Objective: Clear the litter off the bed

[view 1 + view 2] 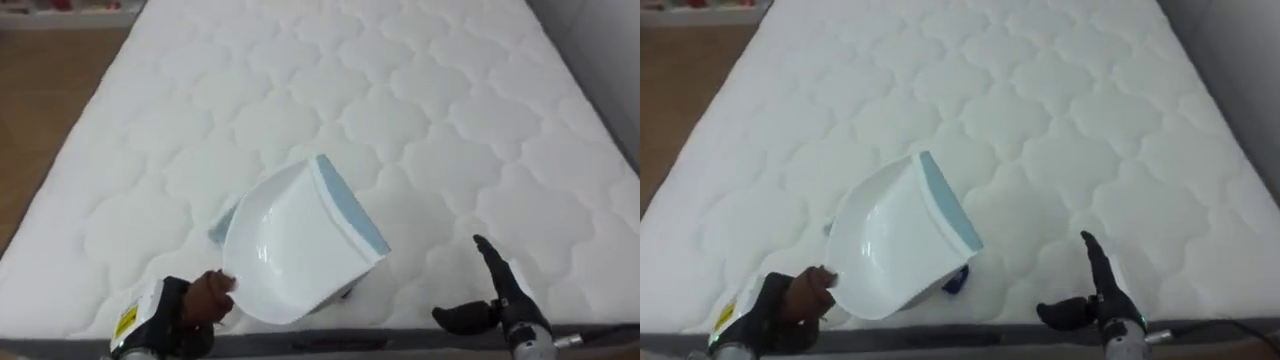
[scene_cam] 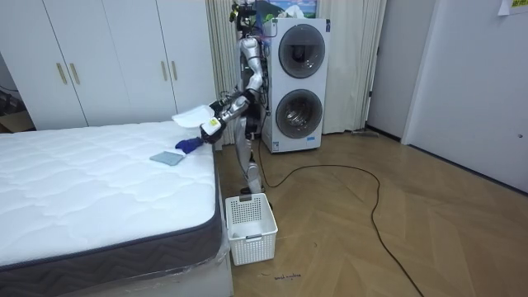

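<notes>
Stance: we see the robot standing at the end of the bed, facing it, with the laundry machines behind it in the room view.
Floor: one strip of brown wooden floor (image 1: 50,90) runs along the left of the bed.
Left hand: one dark left hand (image 1: 195,300) at the lower left, with its fingers curled round the rear end of the dustpan.
Dustpan: one white plastic dustpan with a pale blue lip (image 1: 290,250), held tilted above the near part of the bed, with the lip turned up and away from the robot.
Flat piece: one pale blue flat piece (image 2: 169,157) lies on the bed near its end, partly hidden behind the dustpan's left edge in the eye views.
Dark blue thing: one small dark blue thing (image 1: 955,280) peeps out beneath the dustpan; we cannot tell what it is.
Right hand: one black right hand (image 1: 505,300) at the lower right, well apart from the dustpan, a finger straight up and the thumb stuck out sideways, holding nothing.
Mattress: one white quilted mattress (image 1: 400,110), dark grey along its side in the room view.
Basket: one white slotted plastic basket (image 2: 252,227) stands on the floor, touching or just beside the bed's corner.
Machines: two white front-loading laundry machines, one (image 2: 297,49) stacked on the other (image 2: 297,115).
</notes>
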Tool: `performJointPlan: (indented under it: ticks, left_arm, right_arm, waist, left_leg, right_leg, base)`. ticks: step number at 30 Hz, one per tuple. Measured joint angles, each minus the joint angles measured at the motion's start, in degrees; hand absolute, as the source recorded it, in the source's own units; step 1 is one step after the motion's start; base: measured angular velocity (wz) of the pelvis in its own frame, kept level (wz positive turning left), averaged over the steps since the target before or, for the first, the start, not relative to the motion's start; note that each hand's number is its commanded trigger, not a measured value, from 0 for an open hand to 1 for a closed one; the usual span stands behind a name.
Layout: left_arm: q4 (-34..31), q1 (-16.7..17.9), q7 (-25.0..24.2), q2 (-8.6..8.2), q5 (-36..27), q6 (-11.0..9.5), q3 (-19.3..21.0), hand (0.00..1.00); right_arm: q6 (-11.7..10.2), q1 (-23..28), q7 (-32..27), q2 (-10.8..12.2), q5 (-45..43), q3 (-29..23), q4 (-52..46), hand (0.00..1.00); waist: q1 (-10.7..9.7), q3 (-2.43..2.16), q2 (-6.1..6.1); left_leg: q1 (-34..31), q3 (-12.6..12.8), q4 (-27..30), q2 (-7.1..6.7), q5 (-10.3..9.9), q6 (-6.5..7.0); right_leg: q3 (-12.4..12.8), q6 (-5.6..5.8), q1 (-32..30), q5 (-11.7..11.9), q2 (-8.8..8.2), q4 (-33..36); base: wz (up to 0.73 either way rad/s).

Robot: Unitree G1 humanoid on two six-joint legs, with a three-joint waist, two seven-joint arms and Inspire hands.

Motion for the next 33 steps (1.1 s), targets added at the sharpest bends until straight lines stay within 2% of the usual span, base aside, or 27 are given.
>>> performJointPlan:
  ticks: [1,2,4,7,9,14,16,17,21,24,25,26,29,33]
  left_arm:
    - [1.24,0.18,-1.04,-0.51,-0.28,0.01,-0.03,0.0]
    - [2.43,0.12,-2.28,-1.18,-0.48,0.06,-0.08,0.0]
    - [3.54,0.16,-4.17,-1.79,-0.61,0.06,-0.19,0.0]
    - [7.86,-0.13,-6.14,-1.96,-3.11,0.14,-0.23,0.0]
    - [11.37,-0.66,-6.95,-2.1,-5.33,0.27,-0.04,0.0]
    - [15.9,0.51,-9.58,-3.51,-12.77,0.72,2.15,0.0]
    - [15.96,1.23,-10.47,-3.64,-13.03,0.77,3.4,0.0]
    - [16.35,1.49,-11.01,-3.87,-13.05,0.68,4.56,0.0]
    - [18.26,1.53,-12.15,-4.02,-13.75,0.24,6.06,0.0]
    - [19.21,2.04,-12.22,-4.28,-13.74,0.07,6.79,0.0]
    - [19.18,2.63,-12.29,-4.64,-13.74,0.09,7.73,0.0]
    - [19.19,2.98,-12.38,-4.93,-13.75,0.24,8.61,0.0]
    - [19.34,3.73,-12.47,-5.58,-13.73,1.76,10.72,0.0]
    - [19.71,4.09,-12.47,-5.69,-12.88,2.5,11.68,0.0]
  right_arm:
    - [0.14,0.2,0.49,0.24,-0.65,-0.31,1.01,0.0]
    - [0.27,0.19,1.0,0.24,-0.84,-0.5,2.15,0.0]
    - [0.73,0.32,1.38,0.3,-0.77,-0.55,4.57,0.0]
    - [2.27,1.58,1.5,0.55,0.04,-0.54,7.23,0.0]
    - [2.42,1.49,1.44,0.84,1.28,-0.55,9.5,0.0]
    - [3.05,1.3,1.66,3.19,3.97,-3.65,17.48,0.0]
    - [3.14,1.24,1.63,4.12,3.85,-5.76,19.95,0.0]
    - [3.88,1.47,1.68,4.51,3.69,-6.37,20.8,0.0]
    - [4.51,1.1,1.8,4.75,3.05,-6.75,24.27,0.0]
    - [5.51,1.3,2.32,4.83,3.04,-7.44,25.16,0.0]
    - [5.88,1.45,2.85,4.85,2.93,-8.09,25.61,0.0]
    - [6.45,1.42,3.32,4.9,2.78,-8.75,26.13,0.0]
    - [7.65,1.61,4.06,4.96,1.79,-9.13,26.39,0.0]
    - [9.97,1.88,4.84,5.37,-3.11,-9.14,26.46,0.0]
  waist:
    - [-0.55,-0.19,-0.02]
    - [-1.77,-0.24,-0.02]
    - [-2.73,-0.31,-0.16]
    - [-2.72,-0.26,-0.44]
    - [-2.67,-0.24,-0.46]
    - [-2.74,-0.14,-0.82]
    - [-2.65,-0.03,-1.0]
    - [-2.21,-0.12,-1.06]
    - [-1.58,-0.08,-1.11]
    - [-1.41,0.15,-1.39]
    - [-1.36,0.01,-1.4]
    - [-1.27,-0.12,-1.47]
    - [-1.26,-0.11,-1.47]
    - [-1.04,-0.18,-1.68]
  left_leg:
    - [0.53,0.01,-0.38,0.08,-0.08,-0.13]
    - [0.67,0.14,-0.83,0.06,-0.09,-0.16]
    - [1.11,0.25,-2.09,-0.01,-0.01,-0.31]
    - [2.81,0.93,-3.65,-0.09,0.02,-0.36]
    - [3.76,1.08,-4.38,-0.14,0.03,-0.36]
    - [5.05,0.9,-5.99,-0.16,0.03,-0.37]
    - [5.63,0.91,-6.28,-0.17,0.03,-0.37]
    - [6.11,0.96,-6.43,-0.18,0.03,-0.37]
    - [7.38,1.01,-6.75,-0.13,0.03,-0.37]
    - [8.42,1.0,-7.29,-0.09,0.03,-0.37]
    - [8.84,1.01,-7.45,-0.09,0.01,-0.39]
    - [9.16,1.01,-7.49,-0.09,-0.13,-0.59]
    - [9.96,1.02,-8.1,-0.08,-0.13,-0.61]
    - [10.57,1.03,-8.26,-0.09,-0.13,-0.61]
  right_leg:
    - [0.52,-0.13,0.01,0.03,0.2,0.0]
    - [0.69,-0.13,0.02,0.02,0.25,-0.1]
    - [1.11,-0.13,0.14,0.09,0.36,-0.17]
    - [1.87,-0.13,0.43,0.09,0.48,-0.56]
    - [2.34,-0.06,1.08,0.12,0.63,-1.47]
    - [2.25,0.28,3.56,0.69,0.87,-4.22]
    - [2.26,0.27,4.29,0.73,0.89,-4.54]
    - [2.31,0.27,4.53,0.73,0.92,-4.96]
    - [2.32,0.2,5.47,0.78,1.02,-5.08]
    - [2.06,0.2,6.43,0.79,1.06,-5.36]
    - [2.02,0.2,6.99,0.78,1.06,-5.67]
    - [1.96,0.21,7.48,0.78,1.09,-6.2]
    - [1.97,0.22,7.96,0.77,1.17,-6.18]
    - [2.24,0.24,8.65,0.75,1.22,-6.14]
  base:
    - [-0.42]
    - [-0.29]
    - [-0.1]
    - [-0.15]
    - [-0.12]
    - [0.03]
    - [0.0]
    - [0.0]
    - [-0.05]
    - [0.0]
    - [0.0]
    - [0.0]
    - [0.0]
    - [-0.02]
